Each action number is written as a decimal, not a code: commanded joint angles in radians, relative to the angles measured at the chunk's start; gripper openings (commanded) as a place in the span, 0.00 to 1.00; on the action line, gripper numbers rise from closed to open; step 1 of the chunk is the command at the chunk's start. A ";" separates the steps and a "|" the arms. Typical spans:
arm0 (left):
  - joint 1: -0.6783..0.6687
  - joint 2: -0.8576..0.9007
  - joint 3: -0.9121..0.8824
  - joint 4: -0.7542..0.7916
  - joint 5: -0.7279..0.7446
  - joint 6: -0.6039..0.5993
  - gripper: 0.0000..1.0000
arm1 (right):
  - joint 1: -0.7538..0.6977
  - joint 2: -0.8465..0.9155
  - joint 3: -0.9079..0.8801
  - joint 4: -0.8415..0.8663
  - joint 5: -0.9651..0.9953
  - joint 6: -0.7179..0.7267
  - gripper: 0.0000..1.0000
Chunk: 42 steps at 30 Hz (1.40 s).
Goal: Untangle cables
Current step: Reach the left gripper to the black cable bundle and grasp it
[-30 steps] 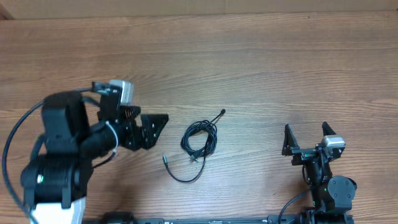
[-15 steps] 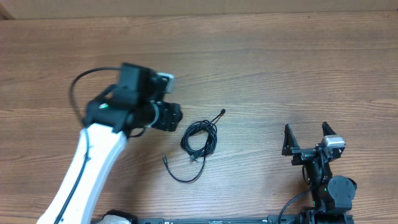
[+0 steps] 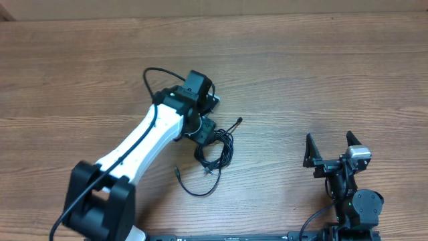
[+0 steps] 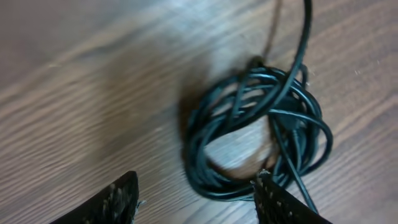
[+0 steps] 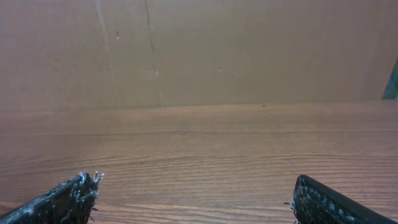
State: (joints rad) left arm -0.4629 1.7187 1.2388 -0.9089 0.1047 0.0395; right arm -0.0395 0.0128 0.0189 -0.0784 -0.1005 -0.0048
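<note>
The cables lie as one small knotted black bundle at the table's middle, with one plug end reaching up right and a loose tail curving down left. In the left wrist view the coiled bundle fills the centre. My left gripper is open and hovers right over the bundle's upper left edge; its fingertips straddle the coil's near loop. My right gripper is open and empty at the lower right, far from the cables; its view shows only bare wood and the cardboard wall.
The wooden table spreads all round. A brown cardboard wall stands behind the table in the right wrist view. The left arm's own thick black cord loops above its wrist.
My left arm has swung right and forward from the table's left side until its gripper is over the cable bundle. The bundle and the right arm have not moved.
</note>
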 commanded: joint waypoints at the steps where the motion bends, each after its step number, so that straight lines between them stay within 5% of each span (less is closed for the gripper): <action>1: -0.008 0.059 0.006 0.004 0.150 0.099 0.63 | 0.000 -0.010 -0.011 0.006 0.003 -0.004 1.00; 5: -0.009 0.136 0.006 0.039 0.140 0.103 0.61 | 0.000 -0.010 -0.011 0.006 0.003 -0.004 1.00; 10: -0.009 0.227 0.006 0.085 0.140 0.102 0.46 | 0.000 -0.010 -0.011 0.006 0.003 -0.004 1.00; 13: -0.009 0.256 0.007 0.106 0.130 0.101 0.08 | 0.000 -0.010 -0.011 0.006 0.003 -0.004 1.00; 14: -0.009 0.256 0.008 0.106 0.111 0.095 0.04 | 0.000 -0.010 -0.011 0.006 0.003 -0.004 1.00; 20: 0.010 0.196 0.132 -0.017 -0.112 -0.134 0.04 | 0.000 -0.010 -0.011 0.006 0.003 -0.004 1.00; 29: 0.045 0.071 0.379 -0.330 -0.113 -0.636 0.04 | 0.000 -0.010 -0.011 0.006 0.003 -0.004 1.00; 37: 0.132 -0.038 0.399 -0.433 -0.122 -0.644 0.04 | 0.000 -0.010 -0.011 0.006 0.003 -0.004 1.00; 42: 0.222 -0.117 0.399 -0.480 -0.145 -0.526 0.04 | 0.000 -0.010 -0.011 0.008 -0.049 0.077 1.00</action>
State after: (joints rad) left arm -0.2882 1.6779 1.6150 -1.3834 -0.0135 -0.5457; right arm -0.0391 0.0128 0.0189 -0.0776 -0.1081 0.0082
